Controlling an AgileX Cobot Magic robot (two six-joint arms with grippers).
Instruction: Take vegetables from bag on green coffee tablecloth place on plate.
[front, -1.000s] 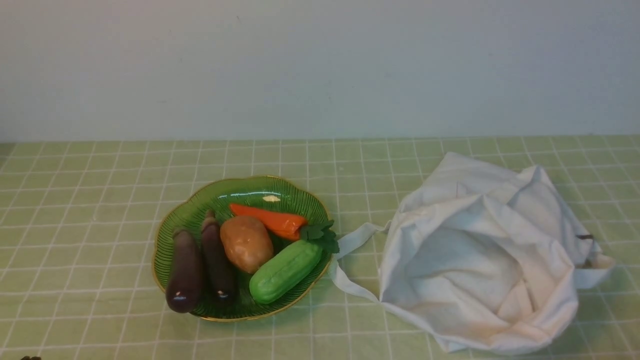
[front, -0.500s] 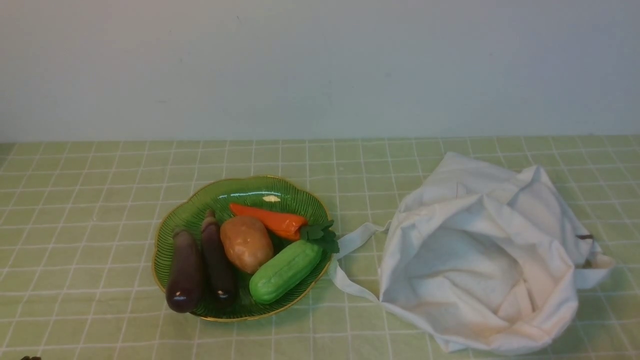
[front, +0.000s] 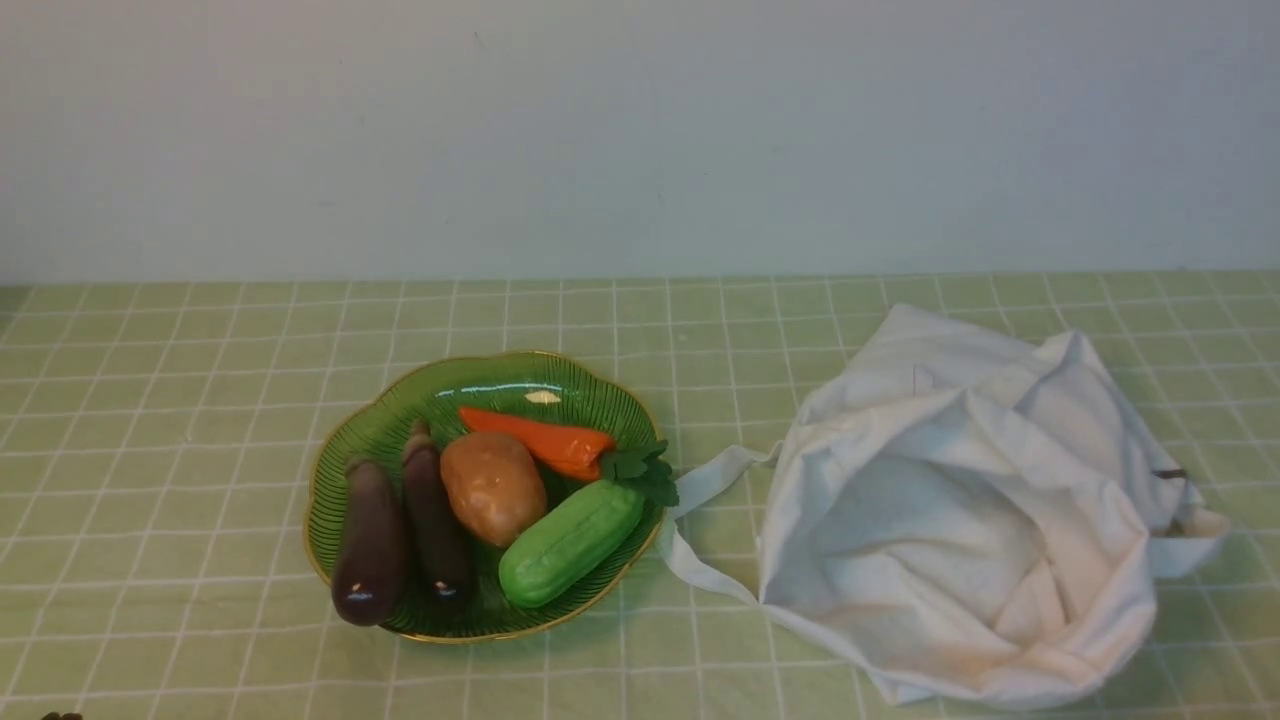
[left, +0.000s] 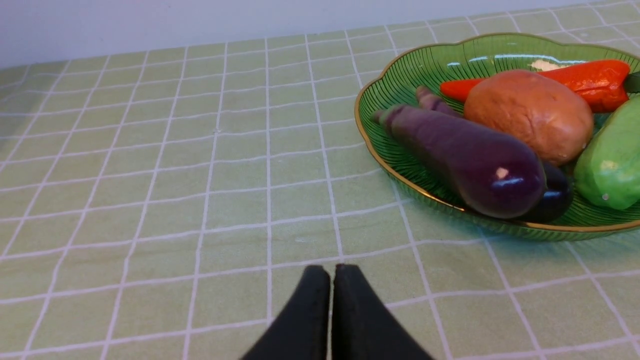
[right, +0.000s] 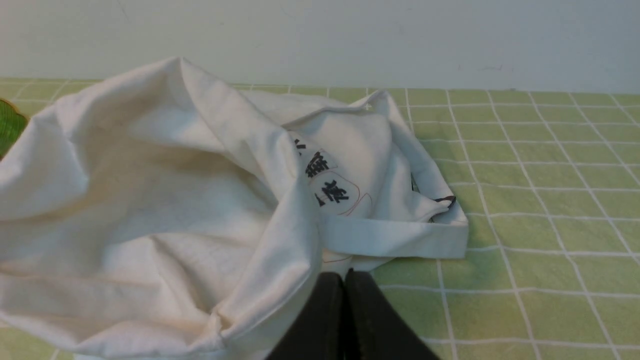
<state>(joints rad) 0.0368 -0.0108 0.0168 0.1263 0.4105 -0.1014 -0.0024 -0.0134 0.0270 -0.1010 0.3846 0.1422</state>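
Note:
The thick purple eggplant (front: 368, 545) lies at the left of the green ribbed plate (front: 520, 385), its rounded end over the front rim; it also shows in the left wrist view (left: 465, 160) on the plate (left: 400, 85). The white tote bag (front: 960, 510) lies crumpled on the green checked tablecloth (front: 160, 400) to the right, a strap reaching the plate; the right wrist view shows the bag (right: 165, 200) close ahead. My left gripper (left: 331, 272) is shut and empty, low over the cloth, short of the plate. My right gripper (right: 344, 276) is shut and empty at the bag's near edge.
On the plate beside the thick eggplant lie a slimmer dark eggplant (front: 436, 530), a brown potato (front: 493, 487), a red-orange pepper (front: 545, 440) and a green cucumber (front: 570, 542). A pale wall (front: 640, 130) stands behind the table.

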